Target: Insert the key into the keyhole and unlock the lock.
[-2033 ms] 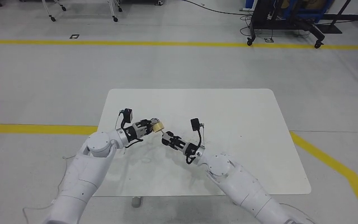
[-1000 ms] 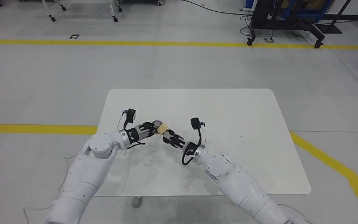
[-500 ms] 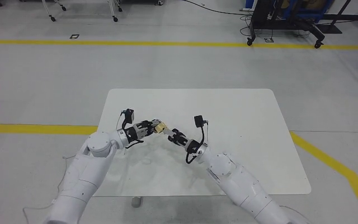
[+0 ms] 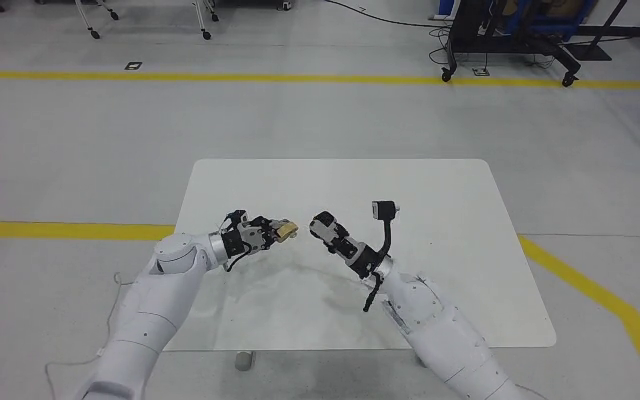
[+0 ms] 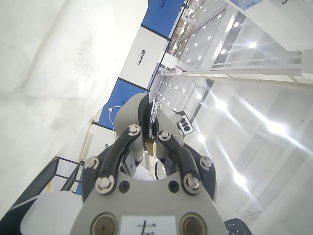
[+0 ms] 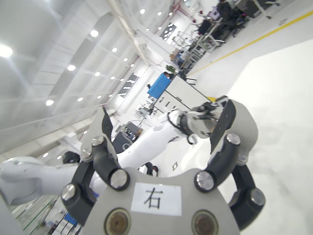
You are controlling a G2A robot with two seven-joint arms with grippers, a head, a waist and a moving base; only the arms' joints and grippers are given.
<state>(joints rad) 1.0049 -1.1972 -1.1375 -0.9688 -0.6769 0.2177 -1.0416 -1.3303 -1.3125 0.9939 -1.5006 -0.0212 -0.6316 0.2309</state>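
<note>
- The left gripper (image 4: pixel 266 233) is clamping down on the lock (image 4: pixel 287 230). Both fingers are pressing on it from either side, so it's a proper grasp.
- In the top view, the lock's brass body is sticking out just past those fingertips, on the side pointing toward the other arm.
- In the left wrist view, a sliver of brass is showing down in the slot between the two fingers. A silver metal bit (image 5: pixel 154 107) is poking up further along, between the pads. Honestly can't tell whether that's the key or the shackle.
- The right gripper (image 4: pixel 320 222) is sitting released, with its fingers spread wide and nothing pinched between them. That's easy to see in its own wrist view.
- From the right gripper, the lock is off to one side and lower than its fingertips. It's near but not touching, and a small gap is showing between them in the top view.
- The two grippers are facing each other, with the lock in between and on the left gripper's end.
- The white table (image 4: pixel 440 200) is lying underneath both hands and stretching well out beyond them.
</note>
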